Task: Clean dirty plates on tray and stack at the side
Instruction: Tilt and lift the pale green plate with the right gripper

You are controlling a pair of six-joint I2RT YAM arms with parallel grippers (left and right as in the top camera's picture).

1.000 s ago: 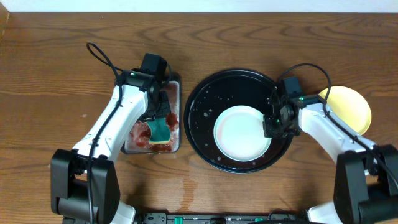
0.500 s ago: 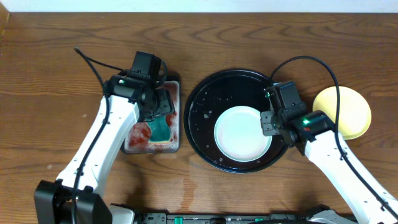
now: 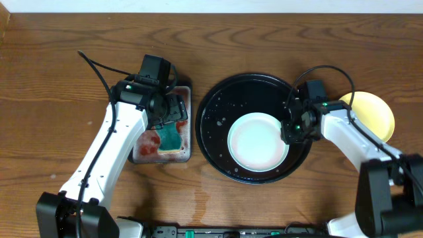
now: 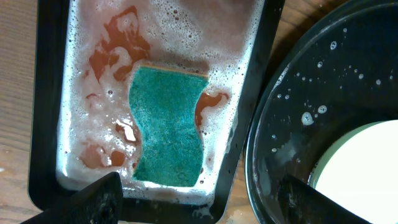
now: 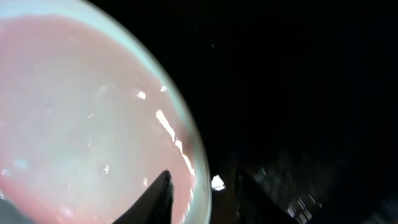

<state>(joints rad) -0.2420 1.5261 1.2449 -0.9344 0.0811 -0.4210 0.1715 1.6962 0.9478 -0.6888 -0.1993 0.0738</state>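
Straddling a pale mint round plate's (image 3: 258, 142) rim, the right gripper (image 5: 205, 196) is slightly parted; the left gripper (image 4: 205, 202) gapes above a green sponge (image 4: 168, 124).

A: What sits on the left part of the table (image 3: 53, 59)?
B: A small rectangular black tray (image 4: 46, 93) — filled with reddish water (image 4: 102, 59), with white foam along its edges.
A: Anything in it?
B: A teal sponge (image 4: 169, 127), lying flat toward one end, with a tan layer showing at one edge.
A: And the wood itself?
B: Brown and strongly grained — there's a darker patch (image 3: 200, 197) near the front edge and a pale wall (image 3: 211, 5) behind.
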